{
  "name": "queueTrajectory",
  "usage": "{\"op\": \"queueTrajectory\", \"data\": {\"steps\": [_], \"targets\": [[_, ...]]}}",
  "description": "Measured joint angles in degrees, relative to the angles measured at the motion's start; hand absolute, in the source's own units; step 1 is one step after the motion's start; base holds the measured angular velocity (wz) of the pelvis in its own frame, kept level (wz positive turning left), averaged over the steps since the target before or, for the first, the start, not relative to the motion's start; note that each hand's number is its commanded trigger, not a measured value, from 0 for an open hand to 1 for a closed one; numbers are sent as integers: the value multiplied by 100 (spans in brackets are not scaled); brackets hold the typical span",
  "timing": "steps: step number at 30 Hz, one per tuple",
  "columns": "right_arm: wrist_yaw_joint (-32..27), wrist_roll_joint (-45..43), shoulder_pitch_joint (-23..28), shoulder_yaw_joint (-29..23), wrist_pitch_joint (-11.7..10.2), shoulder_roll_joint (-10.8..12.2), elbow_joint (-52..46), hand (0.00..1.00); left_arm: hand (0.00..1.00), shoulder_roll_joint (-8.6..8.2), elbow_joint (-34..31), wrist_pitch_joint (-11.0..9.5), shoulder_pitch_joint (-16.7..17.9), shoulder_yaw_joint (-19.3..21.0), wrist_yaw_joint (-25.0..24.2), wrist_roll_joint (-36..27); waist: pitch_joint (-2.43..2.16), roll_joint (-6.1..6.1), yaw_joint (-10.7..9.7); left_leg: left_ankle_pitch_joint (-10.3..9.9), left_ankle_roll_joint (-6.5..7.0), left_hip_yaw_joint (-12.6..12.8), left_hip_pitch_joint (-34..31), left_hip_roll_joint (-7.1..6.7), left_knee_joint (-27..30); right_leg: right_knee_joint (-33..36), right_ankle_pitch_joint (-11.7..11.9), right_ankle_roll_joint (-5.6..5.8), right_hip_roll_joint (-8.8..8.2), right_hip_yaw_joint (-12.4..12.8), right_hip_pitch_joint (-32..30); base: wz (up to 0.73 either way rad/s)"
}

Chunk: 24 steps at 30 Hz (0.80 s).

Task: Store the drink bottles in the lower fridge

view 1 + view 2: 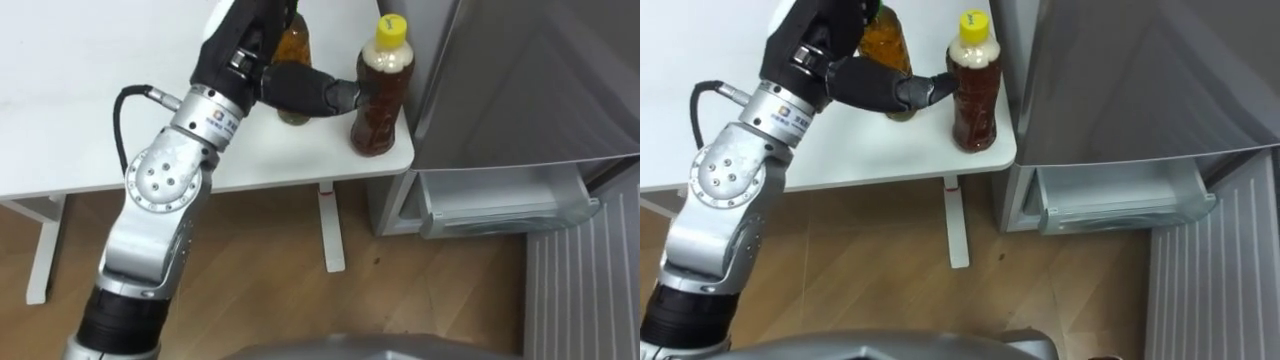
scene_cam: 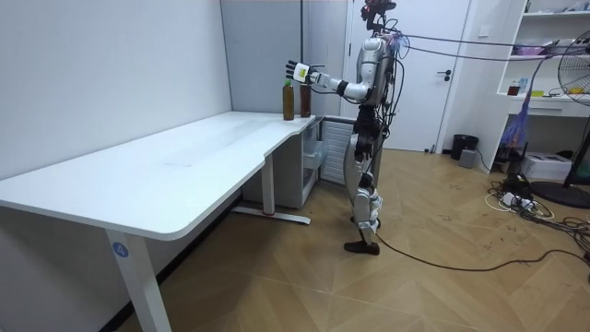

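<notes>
Reaching over the far corner of the white tabletop point(image 1: 80, 100), the left hand point(image 1: 245, 45) sits at the two drinks. Thumb stuck straight out, tip against the side of the yellow-capped bottle point(image 1: 380, 100). The fingers point(image 2: 293, 66) run off the top edge in the eye views; the room view shows them spread apart, not clamped on anything.

Both drinks are upright on the tabletop, near its edge. The yellow-capped bottle stands at the corner, just beside the grey fridge point(image 1: 540, 80). The rear bottle point(image 1: 294, 45) is just behind the thumb, partly covered by the hand, green cap partly showing.

The fridge wall closes off the right side of the corner. Low on it a pale plastic drawer point(image 1: 500, 205) is pulled out; can't tell what is in it. A ribbed white panel point(image 1: 585, 290) lies below and right of the drawer. A white table leg point(image 1: 331, 230) drops to the wood floor point(image 1: 300, 300) just left of the fridge.

Bottles are clear plastic, rounded shoulders, filled with amber-brown liquid almost to the neck. Tabletop is smooth and matt, the fridge flat grey.

In the room view the robot stands upright on the floor at the table's far end, by the fridge, left arm held out over the bottles.
</notes>
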Motion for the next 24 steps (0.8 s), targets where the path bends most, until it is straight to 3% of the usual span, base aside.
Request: {"op": "queueTrajectory", "data": {"steps": [10,16,24], "targets": [[-20,43,-2,129,12,-4,-4,0,0,-2,149,214,29,-247,-135,-3,-4,4,4,0,0,8,27,0,-2,-2,0,0,0,21,42,0],[50,71,14,154,177,-3,-28,0,0,11,150,410,40,-450,-526,-11,-24,23,-4,0,0,88,18,7,-14,12,1,-1,2,101,-4,-7],[38,217,-5,154,245,-3,-50,0,0,-28,429,494,127,-451,-813,-96,-35,6,-3,0,0,145,11,14,-3,24,2,-4,2,116,-11,-1]]}}
